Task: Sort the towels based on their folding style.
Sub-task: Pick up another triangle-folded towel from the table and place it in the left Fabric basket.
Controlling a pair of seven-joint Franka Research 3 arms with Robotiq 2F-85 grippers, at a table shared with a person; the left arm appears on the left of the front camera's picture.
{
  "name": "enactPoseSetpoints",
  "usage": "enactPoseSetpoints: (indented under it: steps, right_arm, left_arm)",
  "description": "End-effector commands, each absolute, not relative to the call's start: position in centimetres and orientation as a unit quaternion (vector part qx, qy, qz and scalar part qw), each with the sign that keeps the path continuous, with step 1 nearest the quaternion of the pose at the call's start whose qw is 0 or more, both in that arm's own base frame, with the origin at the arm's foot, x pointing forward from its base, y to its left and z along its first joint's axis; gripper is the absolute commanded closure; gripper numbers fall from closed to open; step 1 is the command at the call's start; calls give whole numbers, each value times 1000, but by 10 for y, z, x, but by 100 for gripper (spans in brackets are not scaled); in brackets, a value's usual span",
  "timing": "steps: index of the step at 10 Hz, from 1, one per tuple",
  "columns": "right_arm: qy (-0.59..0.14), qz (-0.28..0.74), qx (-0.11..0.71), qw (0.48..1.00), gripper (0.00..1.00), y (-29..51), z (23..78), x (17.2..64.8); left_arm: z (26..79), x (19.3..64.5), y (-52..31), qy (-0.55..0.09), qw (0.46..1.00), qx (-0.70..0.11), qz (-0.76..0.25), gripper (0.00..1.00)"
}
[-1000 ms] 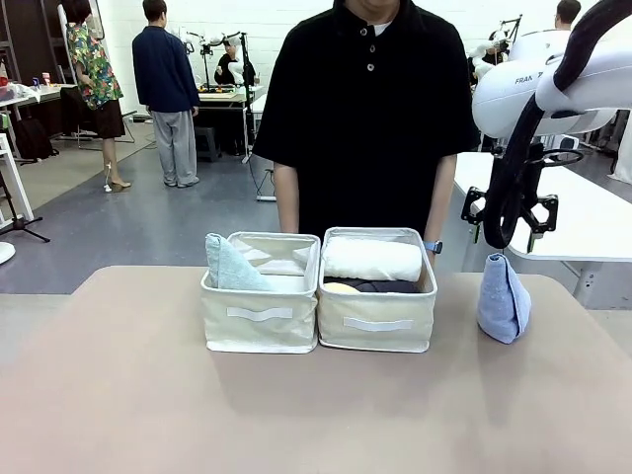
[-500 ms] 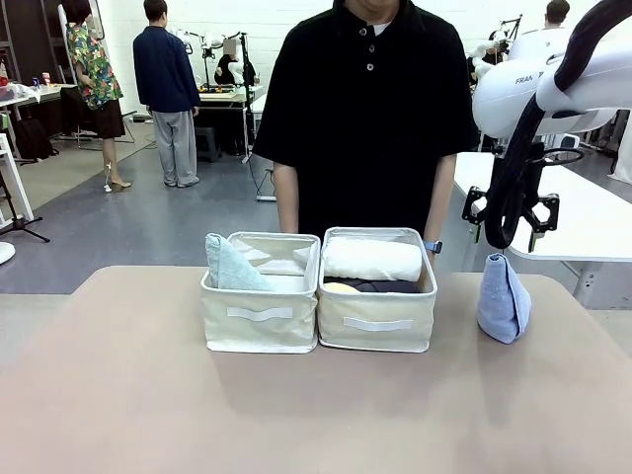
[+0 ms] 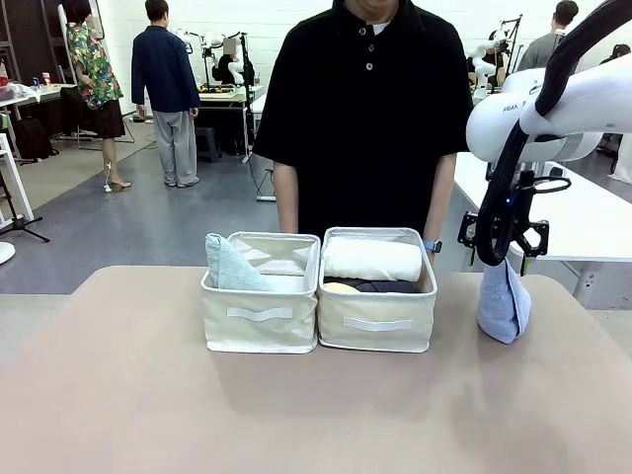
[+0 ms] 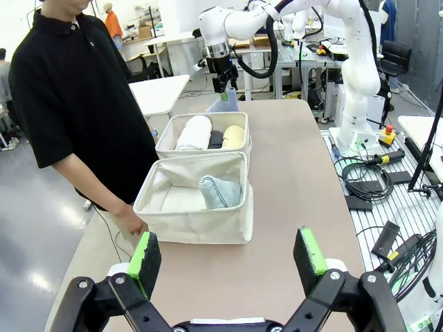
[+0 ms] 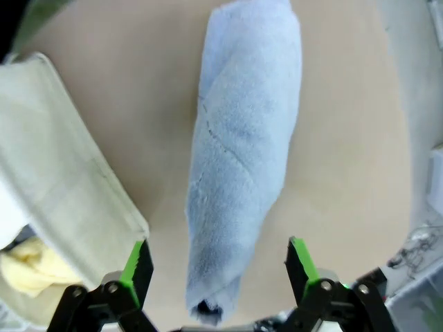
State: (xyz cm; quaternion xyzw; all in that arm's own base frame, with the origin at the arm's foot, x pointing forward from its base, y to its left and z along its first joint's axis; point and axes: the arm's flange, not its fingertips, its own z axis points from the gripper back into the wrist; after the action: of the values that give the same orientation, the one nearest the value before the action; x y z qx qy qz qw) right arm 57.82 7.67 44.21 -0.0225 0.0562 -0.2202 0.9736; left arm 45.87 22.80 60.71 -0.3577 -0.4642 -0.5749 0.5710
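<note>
One light blue towel (image 3: 504,308), a soft terry cone (tip up), stands on the beige desk (image 3: 296,415) at three o'clock of the right bin (image 3: 375,321), the right pincer (image 3: 500,259) spread just over its tip. The left pincer (image 4: 228,252) gapes wide. Grey-floored workshop behind. A pale green cone (image 3: 232,267) sits in the left bin (image 3: 262,321); a white roll (image 3: 373,260) tops the right; a person (image 3: 365,109) stands at twelve o'clock.
</note>
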Motion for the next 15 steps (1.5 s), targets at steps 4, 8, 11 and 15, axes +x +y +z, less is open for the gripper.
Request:
enactPoseSetpoints:
  steps: [4,8,11,15]
  right_arm:
    - [85,-194,-5,977,57,75,432,590]
    - [85,-190,-7,978,100,74,433,590]
    - [85,-188,-8,978,100,73,434,591]
    - [66,-155,-53,984,85,70,501,539]
  left_arm:
    - [609,456,227,-470,567,-360,-573,0]
    - [609,456,227,-470,567,-360,-573,0]
    - [609,456,227,-470,567,-360,-573,0]
    - [609,456,227,-470,567,-360,-573,0]
